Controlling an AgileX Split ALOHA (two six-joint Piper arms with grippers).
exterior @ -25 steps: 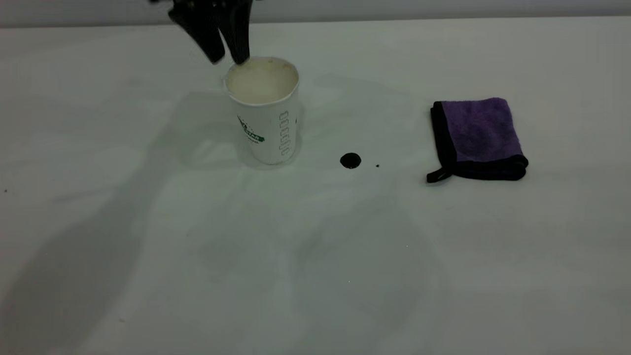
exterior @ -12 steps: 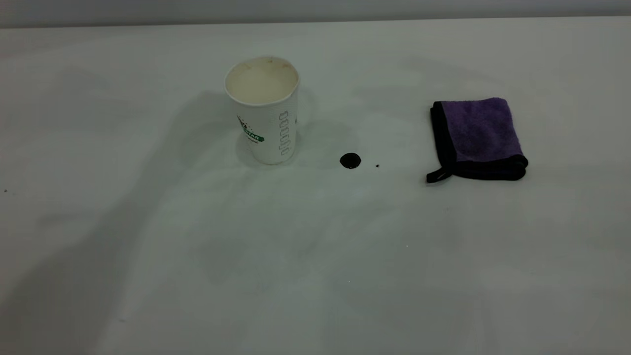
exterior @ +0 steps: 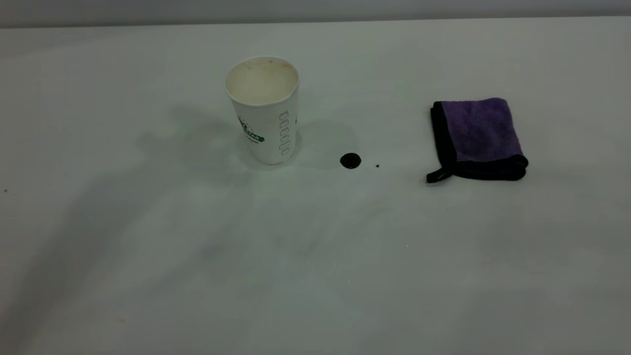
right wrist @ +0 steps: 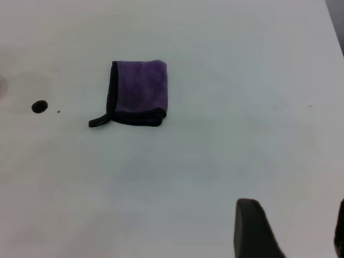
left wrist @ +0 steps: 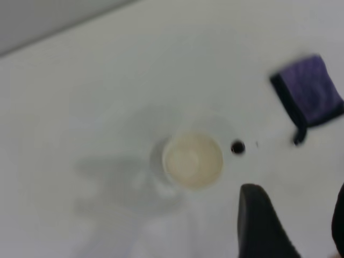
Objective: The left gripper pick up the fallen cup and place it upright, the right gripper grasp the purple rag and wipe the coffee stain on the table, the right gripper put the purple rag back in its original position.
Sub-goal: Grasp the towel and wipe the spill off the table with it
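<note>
The cup point(exterior: 265, 111) stands upright on the table point(exterior: 315, 256), left of centre; it shows from above in the left wrist view point(left wrist: 192, 160). The coffee stain point(exterior: 350, 160) lies just right of the cup, also in the left wrist view point(left wrist: 237, 147) and the right wrist view point(right wrist: 39, 107). The purple rag point(exterior: 477, 139) lies folded at the right, and shows in both wrist views point(left wrist: 310, 95) point(right wrist: 137, 92). Neither gripper is in the exterior view. My left gripper point(left wrist: 293, 215) is open, high above the cup. My right gripper point(right wrist: 290, 226) is open and empty, high above the table and away from the rag.
A tiny dark speck point(exterior: 377, 166) sits just right of the stain. Another speck point(exterior: 5, 191) lies at the far left. The table's far edge point(exterior: 315, 22) meets a grey wall.
My left gripper, just off the cup's rim a second ago, has risen out of the exterior view. The cup stays upright. Shadows on the table have shifted.
</note>
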